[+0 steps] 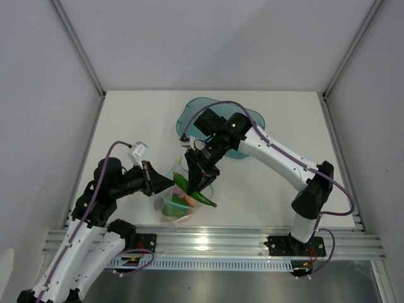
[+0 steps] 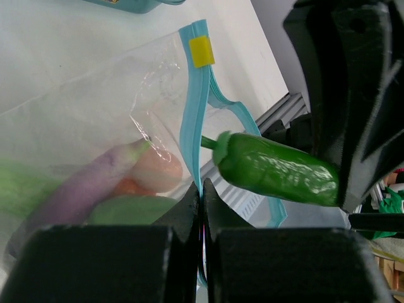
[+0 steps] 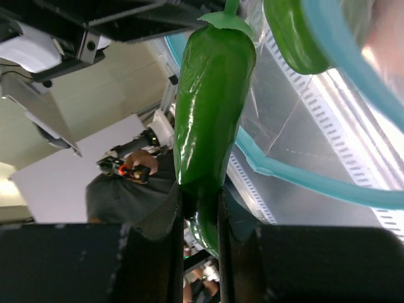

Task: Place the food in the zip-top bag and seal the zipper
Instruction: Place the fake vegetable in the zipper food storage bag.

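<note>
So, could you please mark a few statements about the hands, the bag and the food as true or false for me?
1. The right hand grips a dark green pepper. True.
2. The left hand is open, clear of the zip-top bag. False: it is shut on the bag's zipper strip.
3. The bag is empty. False: a purple eggplant and other food lie inside.
4. The teal tub stands farther from the arm bases than the bag. True.

On table, near front edge: bag; tub behind; long pepper at bag mouth; eggplant inside.
</note>
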Motion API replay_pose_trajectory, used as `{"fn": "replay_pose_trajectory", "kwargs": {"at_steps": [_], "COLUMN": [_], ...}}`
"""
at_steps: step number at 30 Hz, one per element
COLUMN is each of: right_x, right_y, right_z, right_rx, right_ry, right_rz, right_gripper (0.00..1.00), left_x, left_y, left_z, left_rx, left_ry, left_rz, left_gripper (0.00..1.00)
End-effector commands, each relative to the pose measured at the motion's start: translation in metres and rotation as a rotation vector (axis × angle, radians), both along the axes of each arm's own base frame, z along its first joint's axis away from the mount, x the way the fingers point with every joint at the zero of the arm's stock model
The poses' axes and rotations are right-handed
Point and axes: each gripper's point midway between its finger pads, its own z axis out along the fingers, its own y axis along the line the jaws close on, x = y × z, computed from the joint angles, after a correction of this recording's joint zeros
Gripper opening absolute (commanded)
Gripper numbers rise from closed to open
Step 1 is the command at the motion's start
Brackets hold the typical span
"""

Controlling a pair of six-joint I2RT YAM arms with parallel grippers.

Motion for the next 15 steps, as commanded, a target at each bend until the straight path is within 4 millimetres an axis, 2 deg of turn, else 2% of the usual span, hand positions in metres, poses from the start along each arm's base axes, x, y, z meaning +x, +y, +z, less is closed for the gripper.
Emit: {"fn": "replay_pose_trajectory", "kwargs": {"at_steps": [1, 6, 9, 12, 13, 15], "right_x": [0.002, 0.022, 0.035, 0.048, 0.054, 0.060], "right_y": [0.005, 0.015, 0.020, 0.030, 0.035, 0.038], "right_z": [0.012, -0.003, -0.007, -0.013, -0.013, -0.018], "right_rx": [-0.003, -0.041, -0.045, -0.035, -0.013, -0.014], "right_ry": [0.106, 0.109, 0.070, 0.015, -0.010, -0.042], "right_rz": [-0.025, -0.052, -0.091, -0.132, -0.142, -0.159], "right_gripper": [0.02, 0.05, 0.17, 0.37, 0.49, 0.57], "left_x": [-0.002, -0.005, -0.006, -0.007, -0.007, -0.007], "left_y": [-0.003, -0.003, -0.002, -0.003, -0.004, -0.005], "left_z": [0.014, 0.018, 0.020, 0.018, 0.019, 0.019], "left_rx": [-0.026, -0.033, -0.036, -0.040, -0.042, -0.047], "left_ry": [-0.069, -0.075, -0.080, -0.070, -0.068, -0.063], "left_rz": [-0.035, -0.039, -0.038, -0.043, -0.046, -0.052], "left_gripper": [0.01, 0.01, 0.01, 0.01, 0.01, 0.01]}}
